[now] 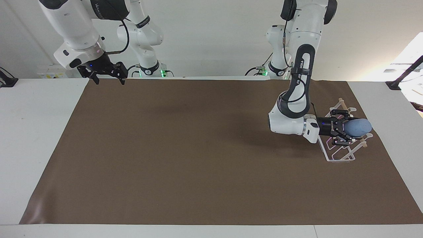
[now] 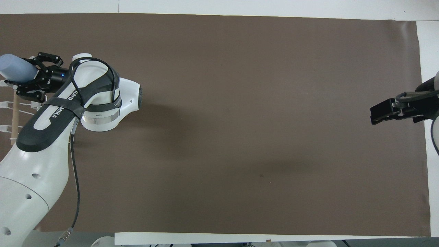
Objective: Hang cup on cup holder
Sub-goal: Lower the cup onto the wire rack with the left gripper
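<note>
My left gripper (image 1: 344, 129) (image 2: 21, 72) is shut on the light-blue cup (image 1: 358, 127) (image 2: 15, 67), which lies sideways in the air over the cup holder. The cup holder (image 1: 343, 150) (image 2: 15, 113) is a white wire rack with a thin wooden rod across its top, standing on the brown mat at the left arm's end of the table. The cup hangs just above the rack's prongs; contact cannot be told. My right gripper (image 1: 107, 78) (image 2: 386, 111) is open and holds nothing, raised over the mat's edge at the right arm's end, where that arm waits.
A brown mat (image 1: 198, 148) covers most of the white table (image 1: 33, 132). The left arm's elbow and forearm (image 1: 287, 119) hang low over the mat beside the rack. Black clamps (image 1: 6, 81) sit at the table's corners.
</note>
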Robot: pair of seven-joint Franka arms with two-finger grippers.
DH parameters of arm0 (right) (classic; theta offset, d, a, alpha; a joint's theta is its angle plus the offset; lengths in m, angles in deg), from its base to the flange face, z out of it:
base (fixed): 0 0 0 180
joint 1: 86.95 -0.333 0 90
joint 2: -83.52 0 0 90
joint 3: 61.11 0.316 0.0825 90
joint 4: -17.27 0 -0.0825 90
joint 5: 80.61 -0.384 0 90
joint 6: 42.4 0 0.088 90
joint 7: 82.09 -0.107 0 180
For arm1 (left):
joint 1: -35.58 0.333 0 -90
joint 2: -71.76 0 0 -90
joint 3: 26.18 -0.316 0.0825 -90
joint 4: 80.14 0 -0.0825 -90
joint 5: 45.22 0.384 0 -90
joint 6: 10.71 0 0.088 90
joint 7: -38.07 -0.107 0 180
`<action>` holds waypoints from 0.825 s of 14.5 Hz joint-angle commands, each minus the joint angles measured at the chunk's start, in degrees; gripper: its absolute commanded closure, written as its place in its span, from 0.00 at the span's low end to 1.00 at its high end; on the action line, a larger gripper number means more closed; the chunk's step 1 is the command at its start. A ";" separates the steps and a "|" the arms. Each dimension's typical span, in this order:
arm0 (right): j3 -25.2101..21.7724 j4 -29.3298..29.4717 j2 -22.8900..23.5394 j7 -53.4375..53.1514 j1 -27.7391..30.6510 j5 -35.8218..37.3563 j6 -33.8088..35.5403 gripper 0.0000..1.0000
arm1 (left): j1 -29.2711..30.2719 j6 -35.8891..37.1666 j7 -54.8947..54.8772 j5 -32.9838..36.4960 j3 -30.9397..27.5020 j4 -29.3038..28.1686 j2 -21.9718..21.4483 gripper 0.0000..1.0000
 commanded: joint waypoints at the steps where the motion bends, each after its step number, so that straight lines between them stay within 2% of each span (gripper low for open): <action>1: 0.10 -1.44 -1.40 1.38 0.54 -0.81 -0.07 0.01 | 1.31 -1.76 2.18 1.03 0.49 -0.67 1.37 1.00; 3: 0.36 -1.44 -1.49 1.38 0.45 -0.72 -0.07 0.01 | 1.49 -1.94 2.89 0.94 0.58 -0.93 1.82 1.00; 4: 0.36 -1.44 -1.58 1.55 0.45 -0.72 0.02 0.01 | 1.49 -2.12 3.15 0.86 0.67 -0.76 2.08 0.89; 6: 0.45 -1.52 -1.66 1.99 0.45 -1.16 0.02 0.01 | 1.23 -3.08 2.89 -0.37 0.75 0.20 2.44 0.00; 9: 0.72 -1.70 -1.75 1.56 -1.65 -1.25 0.02 0.01 | 1.14 -2.56 2.80 -1.87 0.58 0.65 2.18 0.00; 12: 0.63 -2.67 -2.28 1.99 -1.39 -1.25 0.11 0.01 | -1.05 -2.12 2.19 -11.43 0.58 3.62 -2.48 0.00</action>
